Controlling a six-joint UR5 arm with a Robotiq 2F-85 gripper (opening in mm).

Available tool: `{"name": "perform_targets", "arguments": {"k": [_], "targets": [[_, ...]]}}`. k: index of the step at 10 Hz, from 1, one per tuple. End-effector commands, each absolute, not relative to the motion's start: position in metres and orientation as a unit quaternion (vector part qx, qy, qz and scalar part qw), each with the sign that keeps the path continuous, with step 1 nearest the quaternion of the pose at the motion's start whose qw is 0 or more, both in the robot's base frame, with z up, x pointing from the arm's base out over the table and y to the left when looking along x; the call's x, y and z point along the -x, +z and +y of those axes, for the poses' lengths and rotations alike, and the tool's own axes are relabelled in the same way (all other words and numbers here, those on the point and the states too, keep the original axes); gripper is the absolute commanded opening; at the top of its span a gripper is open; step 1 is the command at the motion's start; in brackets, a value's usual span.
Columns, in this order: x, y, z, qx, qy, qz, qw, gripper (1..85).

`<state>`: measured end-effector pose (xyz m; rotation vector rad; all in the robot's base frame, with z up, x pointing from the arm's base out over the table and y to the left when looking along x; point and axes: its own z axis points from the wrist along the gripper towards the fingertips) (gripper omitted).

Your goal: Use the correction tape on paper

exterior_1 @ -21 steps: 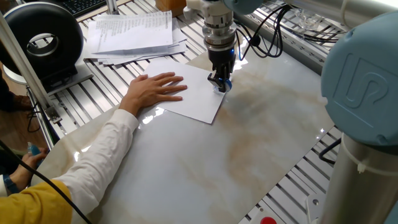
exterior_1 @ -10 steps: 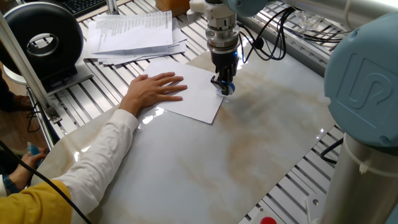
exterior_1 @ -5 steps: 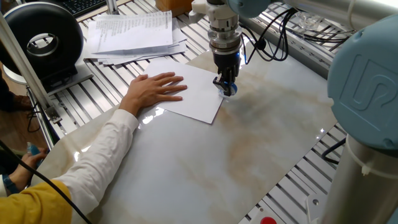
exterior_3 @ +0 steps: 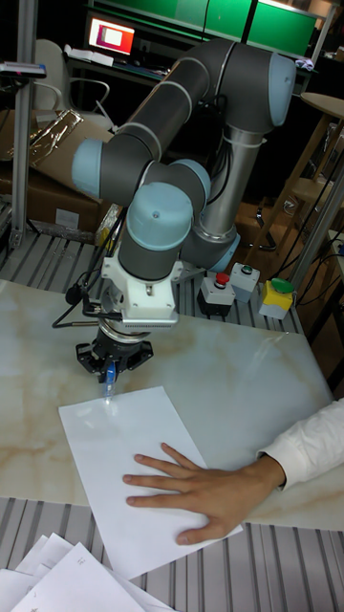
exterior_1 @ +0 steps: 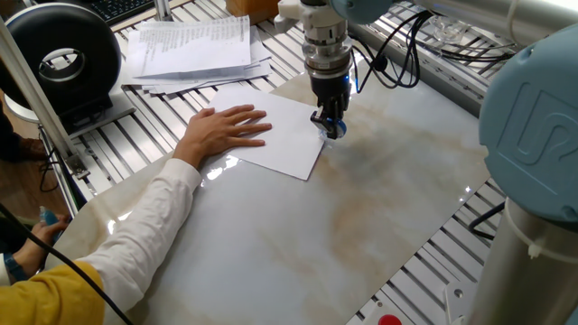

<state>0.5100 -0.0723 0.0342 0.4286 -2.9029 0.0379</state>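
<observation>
Marble-look tabletop (exterior_1: 298, 235) fills the near part of the fixed view, w/ a person's hand (exterior_1: 221, 129) in a white sleeve pressed flat on the thin plain white sheet of paper (exterior_1: 284, 144), holding it down. At the sheet's far corner the black two-finger gripper (exterior_1: 328, 125) is clamped shut on the small blue-and-clear plastic correction tape (exterior_1: 330, 130), its tip at or just off the paper edge (contact too small to confirm). Judging by that, the stroke looks about finished or running out of paper; no tape mark is discernible on the white sheet, so what's left is prob. a low move back over the sheet.
</observation>
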Motion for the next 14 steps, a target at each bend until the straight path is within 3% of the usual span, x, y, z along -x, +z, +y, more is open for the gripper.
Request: {"name": "perform_targets", "arguments": {"k": [1, 14], "targets": [[-0.518, 0.041, -0.081, -0.161, 0.036, -0.982, 0.095, 1.7], [-0.535, 0.029, -0.067, -0.144, 0.011, -0.986, 0.087, 1.7]]}}
